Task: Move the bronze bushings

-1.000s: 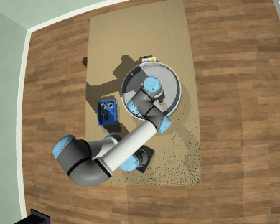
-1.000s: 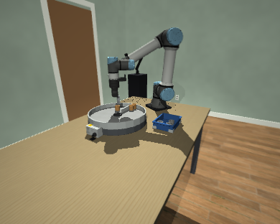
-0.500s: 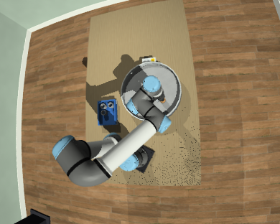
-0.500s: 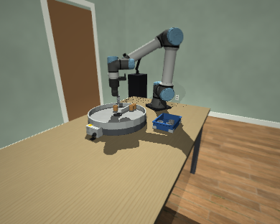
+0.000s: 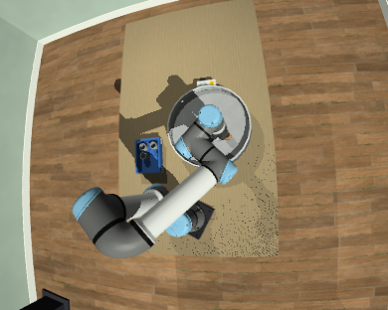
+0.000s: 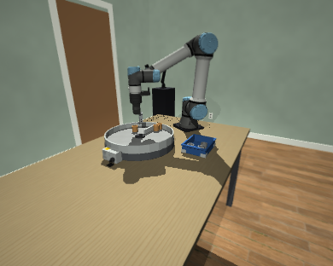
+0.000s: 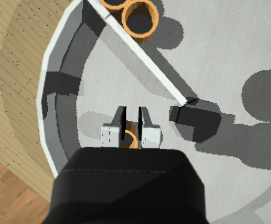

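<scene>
In the wrist view my gripper [image 7: 132, 116] hangs over the grey turntable disc [image 7: 226, 65], close to its rim. Its fingers stand a narrow gap apart with nothing between them. A bronze bushing [image 7: 133, 140] stands upright on the disc right below the fingers, mostly hidden by them. In the exterior view the same bushing [image 6: 135, 128] is on the disc, with the gripper [image 6: 138, 113] clear above it. Two more bronze bushings [image 7: 141, 17] stand upright close together farther along the disc [image 6: 158, 126]. The dark hub [image 7: 196, 120] is beside the gripper.
The blue crate [image 6: 199, 143] sits on the table beside the turntable and holds steel bushings [image 5: 148, 143]. A pale bar [image 7: 146, 60] runs from the hub to the raised rim. A small control box [image 6: 110, 155] juts out from the turntable's front.
</scene>
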Robot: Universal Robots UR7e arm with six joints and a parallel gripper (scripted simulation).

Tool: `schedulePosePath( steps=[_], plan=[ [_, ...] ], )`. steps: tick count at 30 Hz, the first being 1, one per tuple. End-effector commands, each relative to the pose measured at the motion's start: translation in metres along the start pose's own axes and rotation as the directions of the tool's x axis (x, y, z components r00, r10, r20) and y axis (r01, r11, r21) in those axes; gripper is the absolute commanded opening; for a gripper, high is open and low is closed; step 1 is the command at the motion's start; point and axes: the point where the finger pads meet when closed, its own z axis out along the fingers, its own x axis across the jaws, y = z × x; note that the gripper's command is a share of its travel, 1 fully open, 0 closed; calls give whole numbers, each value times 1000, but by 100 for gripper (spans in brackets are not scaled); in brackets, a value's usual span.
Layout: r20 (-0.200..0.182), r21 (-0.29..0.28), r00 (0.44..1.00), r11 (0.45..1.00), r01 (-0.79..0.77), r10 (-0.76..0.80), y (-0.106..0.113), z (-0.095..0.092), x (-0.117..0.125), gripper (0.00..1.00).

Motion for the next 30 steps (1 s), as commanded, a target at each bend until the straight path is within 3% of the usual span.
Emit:
schedulePosePath(
  steps=[1, 3, 4, 11, 22, 30],
  plan=[
    [0, -1, 1000, 1000, 0, 0, 0, 0, 0, 38],
    [0, -1, 1000, 1000, 0, 0, 0, 0, 0, 38],
    [0, -1, 1000, 1000, 0, 0, 0, -1, 0, 100],
    [0, -1, 1000, 1000, 0, 0, 0, -12, 0, 100],
    [0, -1, 1000, 1000, 0, 0, 0, -82, 0, 100],
    [0, -1, 1000, 1000, 0, 0, 0, -89, 0, 100]
  ],
)
